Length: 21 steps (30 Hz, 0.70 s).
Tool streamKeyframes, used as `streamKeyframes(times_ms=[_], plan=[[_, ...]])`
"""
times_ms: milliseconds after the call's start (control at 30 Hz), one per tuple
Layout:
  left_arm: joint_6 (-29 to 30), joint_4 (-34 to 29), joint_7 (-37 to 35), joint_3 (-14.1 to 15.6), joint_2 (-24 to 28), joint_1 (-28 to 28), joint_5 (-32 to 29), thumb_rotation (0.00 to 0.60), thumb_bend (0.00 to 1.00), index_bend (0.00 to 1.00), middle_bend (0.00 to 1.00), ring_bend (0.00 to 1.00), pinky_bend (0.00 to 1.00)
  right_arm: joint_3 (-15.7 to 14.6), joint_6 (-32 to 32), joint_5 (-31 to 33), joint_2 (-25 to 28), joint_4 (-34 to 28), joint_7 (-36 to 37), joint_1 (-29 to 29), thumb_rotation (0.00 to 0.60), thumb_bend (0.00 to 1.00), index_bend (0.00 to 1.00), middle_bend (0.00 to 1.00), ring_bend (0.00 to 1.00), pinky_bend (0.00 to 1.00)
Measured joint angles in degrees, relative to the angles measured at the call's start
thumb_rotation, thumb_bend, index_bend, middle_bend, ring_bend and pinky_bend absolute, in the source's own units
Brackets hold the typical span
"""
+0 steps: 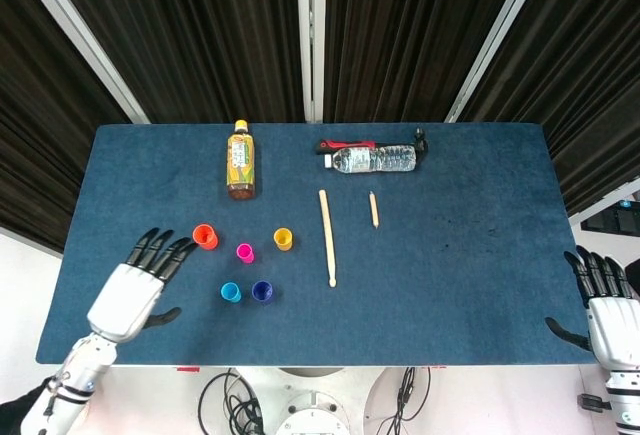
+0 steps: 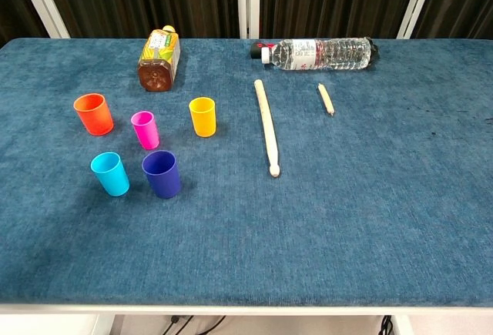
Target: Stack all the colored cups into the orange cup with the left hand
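Note:
Several cups stand upright on the left part of the blue table: an orange cup (image 1: 205, 237) (image 2: 93, 114), a pink cup (image 1: 245, 252) (image 2: 145, 129), a yellow cup (image 1: 283, 239) (image 2: 202, 116), a light-blue cup (image 1: 231, 292) (image 2: 110, 173) and a dark-blue cup (image 1: 262, 291) (image 2: 162, 174). My left hand (image 1: 135, 289) hovers over the table's front left, fingers spread and pointing toward the orange cup, holding nothing. My right hand (image 1: 607, 313) stays off the table's right front corner, fingers apart and empty. Only a blurred bit of my left hand shows in the chest view, at the top left corner.
A tea bottle (image 1: 240, 161) lies at the back left and a clear water bottle (image 1: 372, 158) at the back centre. A long wooden stick (image 1: 326, 236) and a short one (image 1: 373, 209) lie mid-table. The table's front edge (image 2: 246, 305) runs close below.

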Motion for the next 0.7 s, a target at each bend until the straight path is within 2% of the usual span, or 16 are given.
streamKeyframes(times_ms=[167,400,600,700], plan=[[-8.6,-3.6,6.6,-1.2,-3.6,-5.2,-3.0,0.6,0.01,0.1,0.1,0.03,0.0,-0.1,0.4,0.3,0.0,1.0,1.2,-0.5,0.6,0.07,0.0,0.0,0.0,0.0],[-17.1,-4.3,12.4,-2.8,-10.7,-11.2,-13.2,0.6,0.06,0.1,0.13,0.06,0.0,-0.3,1.1,0.5,0.1,2.8,3.6,-1.3,0.6,0.07,0.0,0.0,0.0,0.0],[-19.7,-1.5,18.9,-4.0,-16.2,-15.1,-21.3,0.6,0.18,0.15,0.14,0.1,0.02,-0.3,1.5,0.6,-0.2,4.4,5.7,-1.8,0.6,0.07,0.0,0.0,0.0,0.0],[-20.2,-0.3,22.2,-4.0,-18.1,-16.5,-25.9,0.6,0.19,0.16,0.15,0.15,0.02,-0.3,2.1,0.7,-0.2,5.3,6.6,-2.1,0.6,0.07,0.0,0.0,0.0,0.0]])
